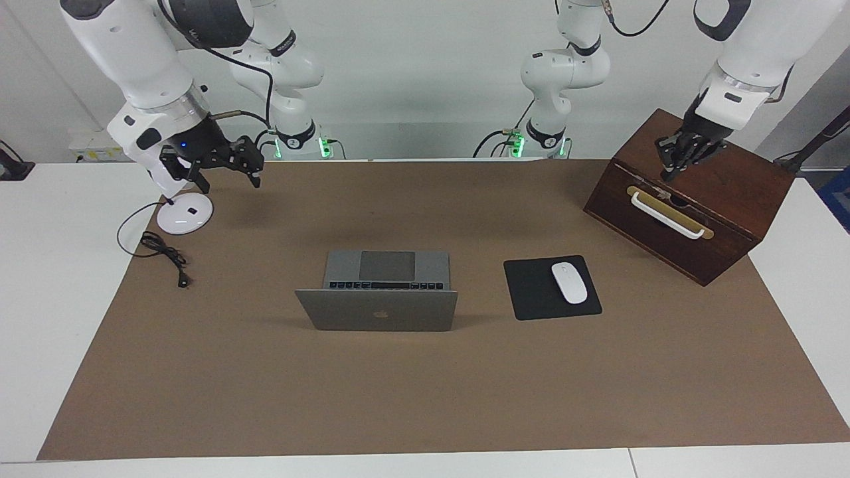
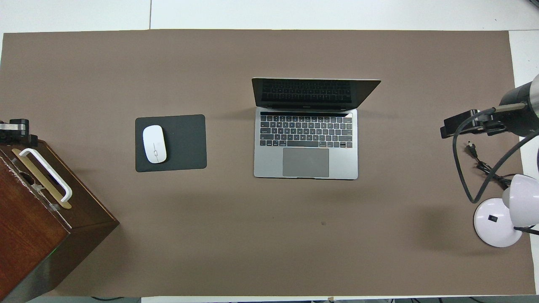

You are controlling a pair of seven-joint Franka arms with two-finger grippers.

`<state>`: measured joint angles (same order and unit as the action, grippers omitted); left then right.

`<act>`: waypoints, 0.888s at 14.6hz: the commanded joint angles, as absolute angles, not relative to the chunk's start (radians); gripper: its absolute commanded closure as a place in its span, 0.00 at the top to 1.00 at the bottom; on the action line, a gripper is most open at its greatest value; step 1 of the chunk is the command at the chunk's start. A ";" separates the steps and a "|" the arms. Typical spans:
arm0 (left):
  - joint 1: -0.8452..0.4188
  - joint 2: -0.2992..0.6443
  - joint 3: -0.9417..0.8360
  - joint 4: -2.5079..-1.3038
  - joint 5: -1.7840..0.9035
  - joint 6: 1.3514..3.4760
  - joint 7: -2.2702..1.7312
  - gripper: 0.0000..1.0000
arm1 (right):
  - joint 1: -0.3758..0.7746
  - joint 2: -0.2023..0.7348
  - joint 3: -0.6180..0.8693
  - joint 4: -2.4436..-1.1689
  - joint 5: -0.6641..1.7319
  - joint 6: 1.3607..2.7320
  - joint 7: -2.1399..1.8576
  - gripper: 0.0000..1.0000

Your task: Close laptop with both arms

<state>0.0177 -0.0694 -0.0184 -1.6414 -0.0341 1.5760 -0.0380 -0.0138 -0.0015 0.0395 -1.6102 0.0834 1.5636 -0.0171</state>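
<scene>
The thin silver-grey metal laptop point(image 1: 377, 299) sits open at the middle of the brown table mat point(image 1: 425, 398), its lid upright and its keyboard toward the robots, so closing has not begun; this looks like the approach step. Neither arm is near it. The left gripper point(image 1: 679, 159) hangs over the dark wooden box point(image 1: 724, 206) at the left arm's end of the table, its fingertips pinched together on nothing. The right gripper point(image 1: 219, 166) hovers with its claw spread wide above the mat, near the round white lamp base point(image 1: 184, 214).

Next, both grippers probably need to travel to the lid's top edge and press it down toward the keyboard.

Only the facing view shows the lid's apple logo and the grippers' height; the overhead view alone shows the dark screen point(image 2: 309, 91) and full keyboard.
</scene>
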 commanded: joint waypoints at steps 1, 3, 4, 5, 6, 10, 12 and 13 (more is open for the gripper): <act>0.018 -0.092 -0.021 -1.666 -0.034 1.589 -0.041 0.00 | -0.014 0.005 0.043 -1.600 0.081 1.575 0.005 1.00; 0.008 -0.110 -0.025 -1.715 -0.034 1.650 -0.040 0.00 | -0.014 0.006 0.043 -1.600 0.086 1.586 0.003 1.00; 0.006 -0.123 -0.028 -1.756 -0.037 1.701 -0.040 0.00 | -0.015 0.006 0.044 -1.600 0.089 1.586 0.002 1.00; -0.004 -0.142 -0.029 -1.805 -0.041 1.759 -0.041 0.00 | -0.015 0.006 0.044 -1.600 0.101 1.588 0.003 1.00; -0.024 -0.164 -0.029 -1.859 -0.051 1.820 -0.041 0.00 | -0.015 0.006 0.044 -1.600 0.104 1.589 0.003 0.96; -0.098 -0.251 -0.029 -2.073 -0.104 2.070 -0.043 0.00 | -0.017 0.009 0.049 -1.600 0.106 1.618 0.012 0.93; -0.152 -0.297 -0.029 -2.176 -0.113 2.191 -0.044 0.00 | -0.017 0.011 0.049 -1.603 0.148 1.644 0.049 0.93; -0.182 -0.319 -0.029 -2.227 -0.120 2.250 -0.044 0.00 | -0.017 0.011 0.049 -1.608 0.173 1.661 0.070 0.93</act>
